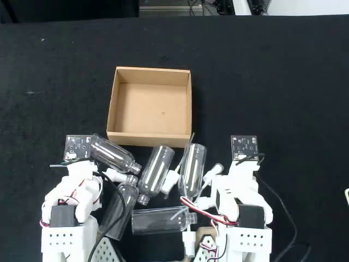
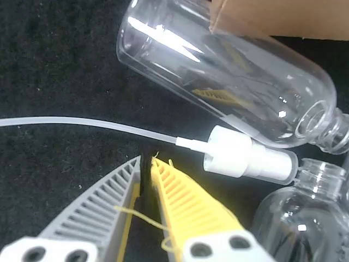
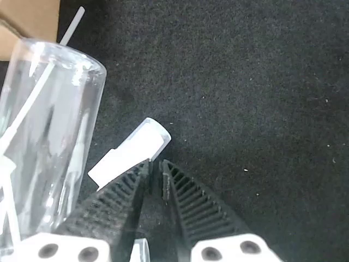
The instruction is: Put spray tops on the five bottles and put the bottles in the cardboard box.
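You're holding the L claw [image 2: 146, 159], jaws together and empty, just beside the white plastic spray top [image 2: 245, 158] lying by a clear plastic bottle [image 2: 229, 82] near the brown cardboard box [image 1: 150, 139]. R claw [image 3: 155, 162] is sitting closed too. Open first; pinch the head, not the tube.

cardboard box [image 1: 147, 139] behind bottles [image 1: 157, 168] | bottles between left arm [image 1: 71, 210] and right arm [image 1: 242, 204] | spray top [image 2: 240, 155] beside bottle neck

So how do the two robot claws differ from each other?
The left gripper has one grey finger and one yellow; the right gripper has two black ones. The left points at a spray top with a long tube; the right at a white cap beside a bottle. Both are shut, empty, low over the table.
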Robot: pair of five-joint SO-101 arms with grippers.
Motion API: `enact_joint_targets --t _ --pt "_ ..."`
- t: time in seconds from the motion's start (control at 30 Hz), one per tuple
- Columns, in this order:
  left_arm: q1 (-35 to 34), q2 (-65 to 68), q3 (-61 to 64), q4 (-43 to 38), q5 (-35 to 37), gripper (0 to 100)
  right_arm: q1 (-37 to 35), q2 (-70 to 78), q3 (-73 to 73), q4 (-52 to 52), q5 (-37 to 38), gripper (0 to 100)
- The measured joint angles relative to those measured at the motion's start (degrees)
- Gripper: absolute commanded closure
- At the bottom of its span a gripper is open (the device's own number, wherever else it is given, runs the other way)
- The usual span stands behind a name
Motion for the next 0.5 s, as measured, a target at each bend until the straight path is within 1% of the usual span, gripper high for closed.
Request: enact_joint_targets --t 0.1,0.13,0.2,0.3,0.37,0.43,0.5 --pt "-2.37 0.00 0.00 0.00 -0.62 97 0.00 0.00 0.00 -0.26 0.00 98.6" --pt "-3.60 0.00 -0.70 0.00 -2.37 97 0.00 0.00 0.00 -1.41 0.00 98.6" --pt "-6.86 -0.09 -2.37 0.53 -8.44 97 0.88 0.00 0.00 -4.40 0.00 98.6" --pt "-12.84 -0.79 -6.51 0.53 -20.40 97 3.25 0.00 0.00 -9.76 -0.09 98.6" --pt "-15.65 -0.79 -9.67 0.53 -25.41 97 4.48 0.00 0.00 -13.54 -0.09 98.6" --pt "-17.85 -0.79 -13.27 0.53 -26.99 97 5.63 0.00 0.00 -16.79 0.18 98.6" --pt "-19.25 -0.97 -16.44 0.62 -27.43 92 6.68 0.00 0.00 -19.52 2.64 98.6"
